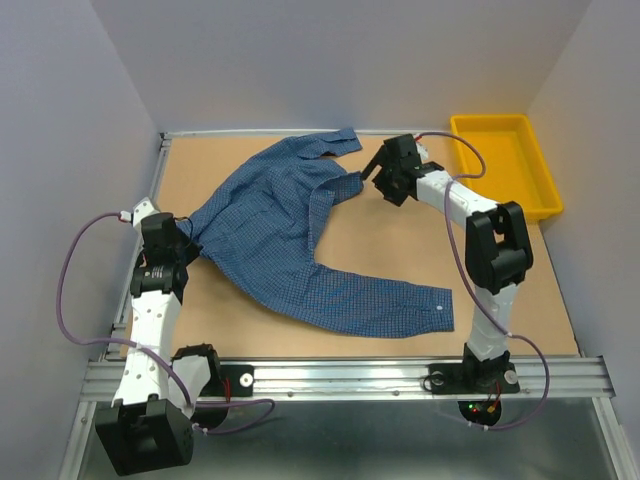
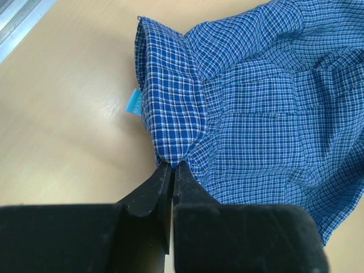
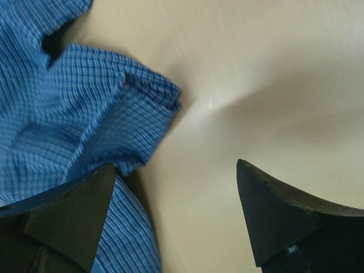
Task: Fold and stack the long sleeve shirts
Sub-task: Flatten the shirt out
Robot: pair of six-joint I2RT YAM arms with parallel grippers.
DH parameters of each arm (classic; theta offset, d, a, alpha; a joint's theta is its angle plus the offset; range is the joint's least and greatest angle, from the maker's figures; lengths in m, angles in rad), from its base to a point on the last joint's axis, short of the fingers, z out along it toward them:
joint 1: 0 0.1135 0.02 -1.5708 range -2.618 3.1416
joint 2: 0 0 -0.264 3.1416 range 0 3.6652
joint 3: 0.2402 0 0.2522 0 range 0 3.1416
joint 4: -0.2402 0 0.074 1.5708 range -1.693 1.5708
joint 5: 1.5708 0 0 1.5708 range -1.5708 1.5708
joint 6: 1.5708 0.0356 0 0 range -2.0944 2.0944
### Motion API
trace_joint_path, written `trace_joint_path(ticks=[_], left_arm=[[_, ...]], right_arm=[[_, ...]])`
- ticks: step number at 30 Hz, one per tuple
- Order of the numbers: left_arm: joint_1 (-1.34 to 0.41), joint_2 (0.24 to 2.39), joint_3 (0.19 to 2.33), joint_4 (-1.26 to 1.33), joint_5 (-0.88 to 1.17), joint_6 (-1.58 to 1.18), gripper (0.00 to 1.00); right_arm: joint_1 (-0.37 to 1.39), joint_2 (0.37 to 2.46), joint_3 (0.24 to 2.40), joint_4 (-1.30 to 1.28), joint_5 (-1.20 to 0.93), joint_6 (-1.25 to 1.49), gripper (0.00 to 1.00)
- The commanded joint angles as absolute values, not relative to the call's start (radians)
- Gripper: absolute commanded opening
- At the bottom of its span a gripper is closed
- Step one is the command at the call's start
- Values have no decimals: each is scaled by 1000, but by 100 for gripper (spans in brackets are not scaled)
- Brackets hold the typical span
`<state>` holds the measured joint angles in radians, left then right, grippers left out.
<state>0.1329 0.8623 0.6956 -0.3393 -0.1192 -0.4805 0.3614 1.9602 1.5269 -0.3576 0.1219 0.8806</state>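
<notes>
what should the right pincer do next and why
Probably move the right pincer a little left to the shirt's raised corner beside it and grasp that: its jaws stand open, holding nothing, while the left pincer is shut on an edge of the shirt.

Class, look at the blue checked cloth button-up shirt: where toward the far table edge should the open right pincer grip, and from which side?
Probably the raised corner of the blue checked cloth shirt, approached from the right: it stands up, end edge exposed on that side, so the right pincer can straddle it.
</notes>
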Motion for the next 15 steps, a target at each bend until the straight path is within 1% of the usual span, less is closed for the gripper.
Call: trace_joint_path(ticks=[1,5,10,13,14,15], left_arm=[[138,844,687,-296,-95,-485,0],[138,845,677,-291,-84,-489,0],[138,841,672,-291,-84,-489,0],[138,841,667,-288,-83,-491,0],[137,838,667,-287,-84,-491,0],[138,839,666,-284,-86,-491,0]], right_arm=[[364,2045,1673,-296,209,1100,91],[364,2147,1788,-299,189,1201,87],[364,2250,1868,-298,160,1246,83],[364,2281,1907,-298,144,1250,78],[364,2301,1916,-298,129,1250,74],[365,2309,1925,-298,120,1249,72]])
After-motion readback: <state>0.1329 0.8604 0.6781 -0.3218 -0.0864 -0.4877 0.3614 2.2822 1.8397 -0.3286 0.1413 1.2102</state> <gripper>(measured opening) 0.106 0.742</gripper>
